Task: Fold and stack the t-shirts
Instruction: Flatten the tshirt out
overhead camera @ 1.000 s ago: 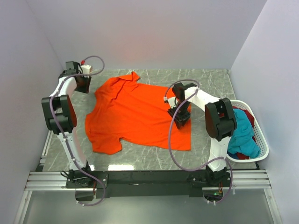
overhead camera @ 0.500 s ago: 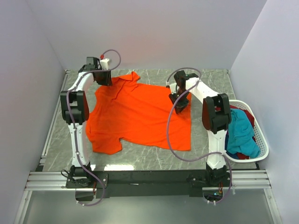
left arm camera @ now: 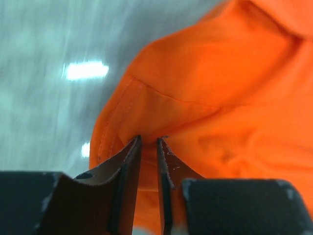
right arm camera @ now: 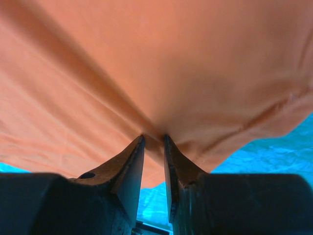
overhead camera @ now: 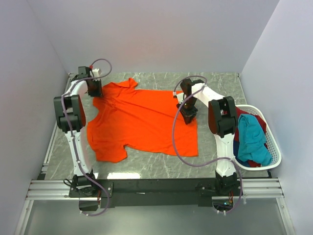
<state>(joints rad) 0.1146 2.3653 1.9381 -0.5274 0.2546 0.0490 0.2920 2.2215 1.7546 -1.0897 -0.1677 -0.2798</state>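
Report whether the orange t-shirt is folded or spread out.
Spread out: the orange t-shirt lies open across the table, both sleeves visible, slightly rumpled, no fold made yet.

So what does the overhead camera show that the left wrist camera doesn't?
Only overhead: the whole orange shirt, the left arm and right arm, and a white basket of other shirts. Only the left wrist: its end effector pinching a fold near a seam, close up. Both: orange cloth on the grey table.
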